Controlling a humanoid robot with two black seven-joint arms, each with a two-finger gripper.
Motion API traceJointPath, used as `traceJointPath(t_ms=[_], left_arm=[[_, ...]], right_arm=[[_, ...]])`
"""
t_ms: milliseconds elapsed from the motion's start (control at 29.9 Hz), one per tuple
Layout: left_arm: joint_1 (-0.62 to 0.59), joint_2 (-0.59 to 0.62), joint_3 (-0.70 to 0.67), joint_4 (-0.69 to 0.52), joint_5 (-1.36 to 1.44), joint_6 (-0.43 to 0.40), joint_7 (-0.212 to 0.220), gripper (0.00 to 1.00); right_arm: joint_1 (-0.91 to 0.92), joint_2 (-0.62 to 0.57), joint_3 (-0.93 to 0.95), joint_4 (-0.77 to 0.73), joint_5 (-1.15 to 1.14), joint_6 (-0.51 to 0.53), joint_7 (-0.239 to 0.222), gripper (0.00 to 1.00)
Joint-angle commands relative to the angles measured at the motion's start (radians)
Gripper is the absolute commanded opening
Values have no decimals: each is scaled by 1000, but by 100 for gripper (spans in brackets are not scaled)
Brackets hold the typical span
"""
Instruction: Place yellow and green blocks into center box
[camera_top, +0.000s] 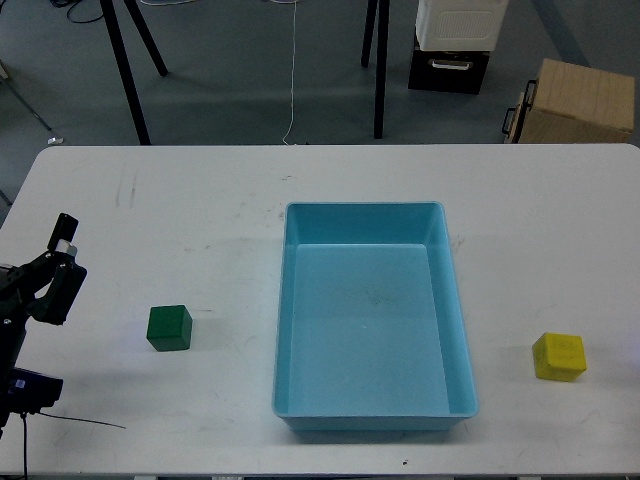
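The dark green block (169, 327) sits on the white table, left of the center box (292, 300), a light blue tray with nothing in it. On the table's right side, right of the tray, rests the yellow block (559, 357). My left gripper (64, 262) hangs at the far left edge, about a hand's width left of and well above the green block. Its two dark fingers stand apart with nothing between them. My right arm and gripper are out of view.
The white table (200, 200) spans the whole view; its far edge runs along the top. Beyond it on the floor stand black stand legs (128, 70), a tan wooden cabinet (580, 100) and a white and black case (455, 45).
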Motion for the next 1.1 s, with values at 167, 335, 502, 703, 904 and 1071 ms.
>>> traceJointPath(t_ms=[167, 335, 502, 703, 904, 1071], left_arm=[[2, 9, -6, 0, 0, 0, 0, 100], [-4, 4, -8, 2, 0, -7, -6, 100], [-25, 0, -3, 6, 0, -10, -6, 100], [-56, -3, 0, 15, 0, -7, -3, 100], [-86, -8, 1, 35, -2, -4, 0, 100], [-102, -33, 7, 46, 0, -5, 3, 100]], right_arm=[[20, 73, 4, -14, 1, 0, 1, 100], [52, 54, 29, -57, -4, 0, -1, 100], [156, -165, 15, -61, -57, -115, -1, 100], [360, -435, -149, -54, -290, -379, -4, 100], [692, -704, -560, -52, -477, -426, -33, 100], [1007, -851, -957, -31, -763, -415, -157, 100]])
